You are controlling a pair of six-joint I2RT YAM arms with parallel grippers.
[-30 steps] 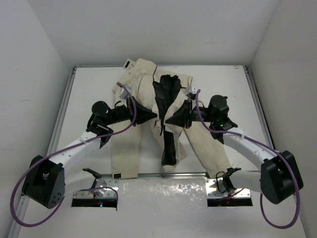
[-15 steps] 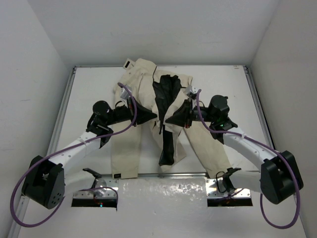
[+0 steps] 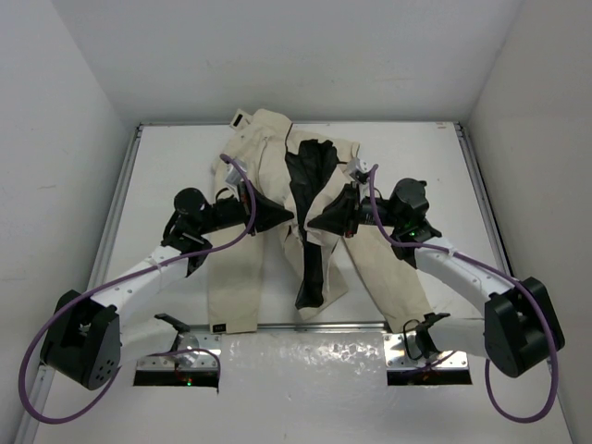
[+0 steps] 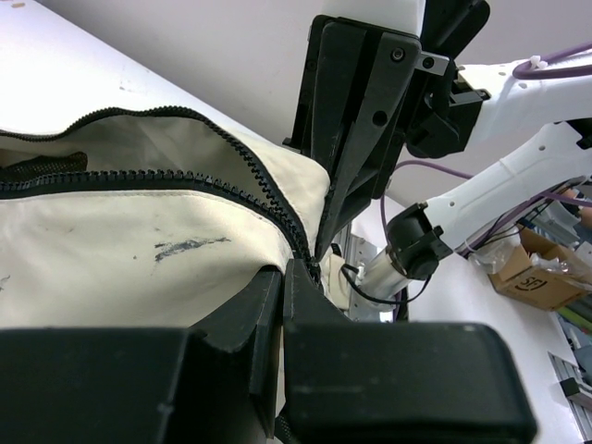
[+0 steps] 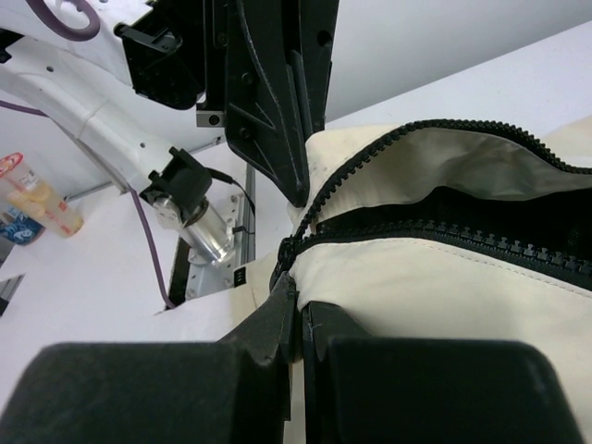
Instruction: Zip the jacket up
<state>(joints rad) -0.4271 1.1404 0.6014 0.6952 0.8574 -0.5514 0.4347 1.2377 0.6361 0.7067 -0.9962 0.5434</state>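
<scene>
Cream jacket (image 3: 264, 157) sprawls mid-surface (image 3: 176, 157), front open. Left end effector (image 3: 289, 218) and right end effector (image 3: 311, 224) both clamped on jacket at zipper (image 4: 240, 166) base, tips nearly meeting. Versus one second earlier, dark strip (image 3: 310, 277) below them sits slightly further left. Hem tag (image 3: 220, 326) unreadable.

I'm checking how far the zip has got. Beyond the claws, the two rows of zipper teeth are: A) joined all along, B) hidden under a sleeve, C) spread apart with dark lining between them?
C: in the right wrist view the jacket shows its two rows parting just past the right claw, with dark lining between them.
</scene>
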